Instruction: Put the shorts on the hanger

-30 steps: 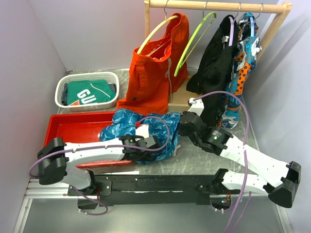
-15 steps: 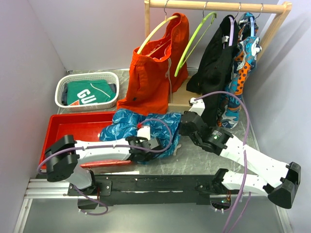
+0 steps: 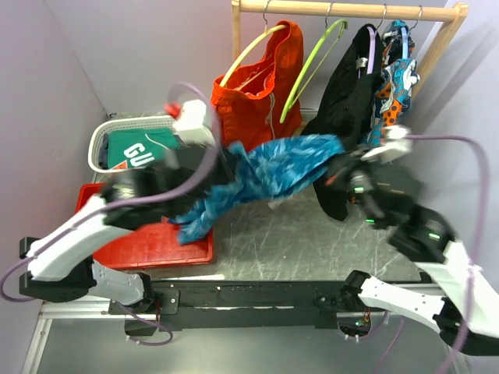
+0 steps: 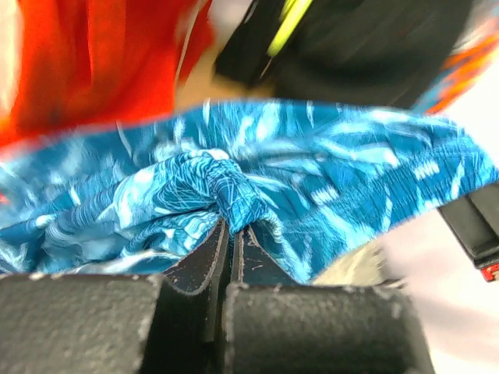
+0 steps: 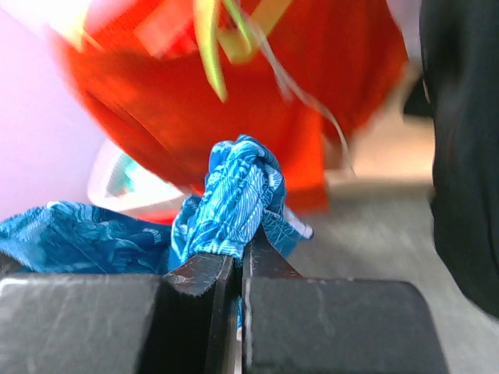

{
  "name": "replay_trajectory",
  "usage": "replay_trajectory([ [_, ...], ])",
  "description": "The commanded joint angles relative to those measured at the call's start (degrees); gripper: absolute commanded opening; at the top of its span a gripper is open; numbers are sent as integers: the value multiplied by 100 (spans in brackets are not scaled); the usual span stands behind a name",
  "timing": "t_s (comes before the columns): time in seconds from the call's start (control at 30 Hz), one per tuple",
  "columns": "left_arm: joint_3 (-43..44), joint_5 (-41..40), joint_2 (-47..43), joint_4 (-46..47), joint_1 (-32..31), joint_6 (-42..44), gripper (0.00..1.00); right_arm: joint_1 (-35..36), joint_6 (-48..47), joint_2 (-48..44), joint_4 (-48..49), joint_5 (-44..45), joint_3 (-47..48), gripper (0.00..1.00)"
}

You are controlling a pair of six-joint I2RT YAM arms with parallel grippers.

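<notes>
The blue-and-teal shorts (image 3: 281,167) hang in the air above the table, stretched between my two grippers. My left gripper (image 3: 228,165) is shut on a bunched fold at their left end (image 4: 234,191), and a loose part droops toward the red tray. My right gripper (image 3: 337,165) is shut on a gathered bit of the shorts (image 5: 238,195) at their right end. The lime-green hanger (image 3: 312,66) hangs empty on the wooden rail behind and above the shorts. It shows blurred in the left wrist view (image 4: 292,19) and the right wrist view (image 5: 207,39).
Orange-red shorts (image 3: 253,117) hang on a yellow hanger (image 3: 245,54) left of the green one. A black garment (image 3: 351,101) and a patterned one (image 3: 398,78) hang to its right on the wooden rack (image 3: 351,8). A white basket (image 3: 97,144) and red tray (image 3: 156,245) sit at the left.
The left gripper has shut on the shorts. Both arms have lifted them off the table and stretched them out in the air in front of the rack.
</notes>
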Motion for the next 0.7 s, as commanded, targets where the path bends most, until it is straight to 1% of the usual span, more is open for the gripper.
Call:
replay_trajectory([
  [0.0, 1507, -293, 279, 156, -16, 1404, 1, -41, -421, -147, 417, 293, 964, 0],
  [0.07, 2200, -250, 517, 261, -16, 1774, 1, -42, -491, -95, 435, 302, 1360, 0],
  [0.13, 2528, -302, 623, 488, -16, 2072, 1, -41, -588, -60, 514, 311, 1658, 0],
  [0.2, 2591, -416, 615, 621, -16, 2214, 1, -41, -658, 28, 505, 337, 1826, 0],
  [0.27, 2451, -653, 562, 727, 2, 2249, 1, -42, -676, 107, 435, 320, 1958, 0],
  [0.3, 2337, -636, 475, 701, 150, 2215, 1, -41, -659, 142, 400, 294, 1932, 0],
  [0.33, 2031, -384, 413, 640, 290, 1962, 1, -41, -615, 160, 382, 276, 1784, 0],
  [0.37, 1480, 184, 256, 544, 979, 1611, 1, -41, -423, 143, 347, 232, 1504, 0],
  [0.4, 1109, 468, 28, 586, 1247, 1286, 1, -41, -326, 65, 364, 110, 1310, 0],
  [0.43, 270, 793, -105, 665, 1493, 1144, 1, -41, -229, 20, 382, 39, 856, 0],
  [0.47, -173, 1249, -254, 761, 1713, 1029, 1, -41, -28, -32, 417, -23, 607, 0],
  [0.5, -595, 1480, -517, 989, 2037, 836, 1, -41, 105, -155, 417, -75, 66, 0],
  [0.53, -1417, 1639, -641, 1095, 2162, 721, 1, -41, 236, -234, 443, -224, -236, 0],
  [0.57, -1809, 2014, -756, 1209, 2364, 642, 1, -41, 490, -313, 487, -286, -552, 0],
  [0.6, -2178, 2157, -957, 1419, 2435, 502, 1, -41, 641, -462, 505, -374, -1199, 0],
  [0.63, -2808, 2272, -1037, 1465, 2480, 405, 1, -41, 799, -542, 549, -523, -1536, 0],
  [0.67, -3119, 2386, -1108, 1561, 2524, 343, 1, -50, 1113, -604, 628, -628, -1870, 0],
])
